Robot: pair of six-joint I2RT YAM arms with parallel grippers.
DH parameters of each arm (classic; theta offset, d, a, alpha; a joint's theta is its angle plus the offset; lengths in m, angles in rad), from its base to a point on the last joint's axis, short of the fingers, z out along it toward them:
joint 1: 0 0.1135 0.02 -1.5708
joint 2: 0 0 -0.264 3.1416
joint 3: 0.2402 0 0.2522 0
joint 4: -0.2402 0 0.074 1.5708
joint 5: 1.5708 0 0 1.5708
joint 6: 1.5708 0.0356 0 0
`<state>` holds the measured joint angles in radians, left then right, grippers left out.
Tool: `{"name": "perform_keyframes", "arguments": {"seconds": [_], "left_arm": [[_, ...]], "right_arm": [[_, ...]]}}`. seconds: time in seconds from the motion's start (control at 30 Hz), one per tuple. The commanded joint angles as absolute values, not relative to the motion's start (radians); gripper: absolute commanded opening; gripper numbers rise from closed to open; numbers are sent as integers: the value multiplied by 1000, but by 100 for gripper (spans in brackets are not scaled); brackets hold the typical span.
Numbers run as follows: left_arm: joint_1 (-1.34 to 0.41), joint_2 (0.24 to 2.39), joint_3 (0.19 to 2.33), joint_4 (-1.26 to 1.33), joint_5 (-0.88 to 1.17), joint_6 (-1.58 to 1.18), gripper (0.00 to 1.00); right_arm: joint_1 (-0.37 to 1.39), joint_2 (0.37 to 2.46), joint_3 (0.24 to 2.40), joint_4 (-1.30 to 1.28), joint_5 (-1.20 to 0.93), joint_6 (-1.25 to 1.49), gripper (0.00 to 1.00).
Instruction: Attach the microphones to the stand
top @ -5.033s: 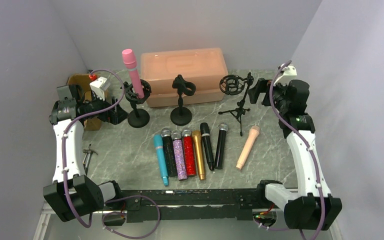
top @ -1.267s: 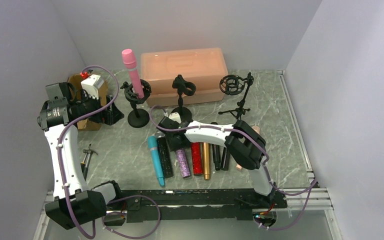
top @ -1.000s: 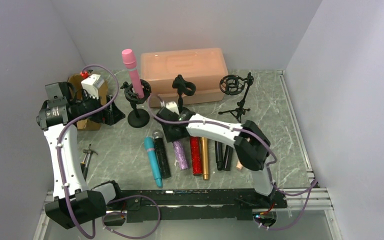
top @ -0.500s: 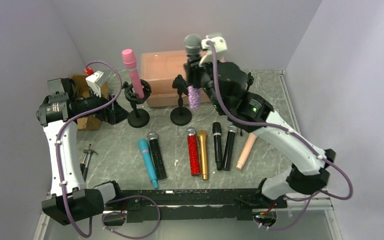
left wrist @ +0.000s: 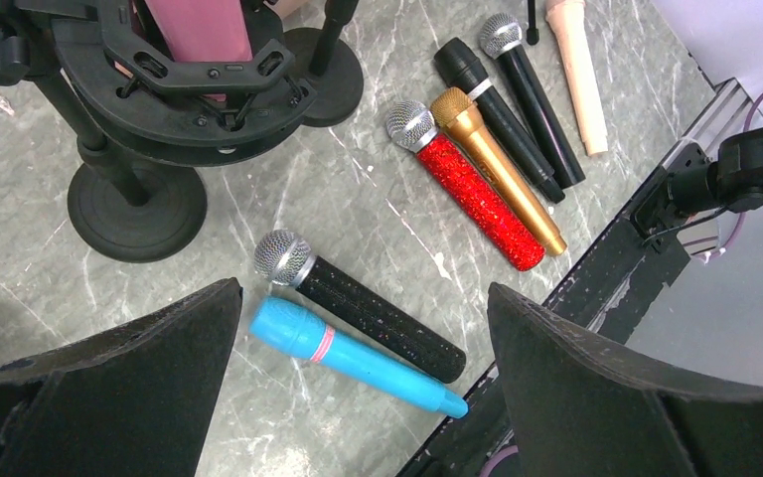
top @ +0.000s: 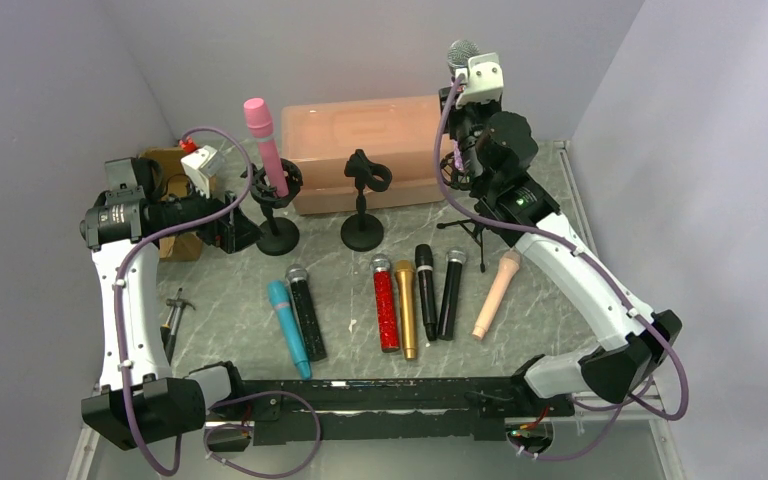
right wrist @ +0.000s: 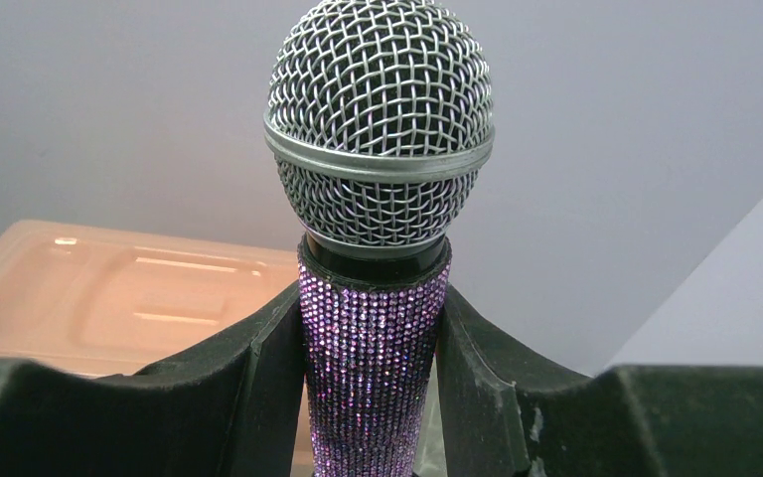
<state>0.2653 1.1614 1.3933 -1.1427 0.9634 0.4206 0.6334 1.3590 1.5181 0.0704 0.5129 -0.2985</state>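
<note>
Right hand (top: 468, 112), gripping the purple glitter microphone (right wrist: 376, 149), had carried it up over the tripod stand (top: 477, 228); left hand (left wrist: 363, 293) gaped open.

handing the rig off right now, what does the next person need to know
Left gripper: open, empty, by the left stand.
Right gripper: shut on the purple glitter microphone, held upright, high at back right near the tripod stand.
Done: pink microphone sits in the left stand.
Left: mount the purple one; middle stand is empty. Lying on the table: teal microphone, black glitter microphone, red glitter microphone, gold microphone, black microphone, silver-headed black microphone, peach microphone.
</note>
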Motion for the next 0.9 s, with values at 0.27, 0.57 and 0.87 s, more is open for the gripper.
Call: {"name": "perform_keyframes", "arguments": {"seconds": [0.27,0.57,0.87], "left_arm": [[257,1163,1390,-1142,965,467,99],[257,1156,1379,-1131,944,472,99],[257,1157,1372,-1127,937,468,99]], "right_arm": [[552,1299,1465,253,392,-270,0],[548,1272,1397,264,359,-238,0],[548,1241,1352,268,326,-246,0]]}}
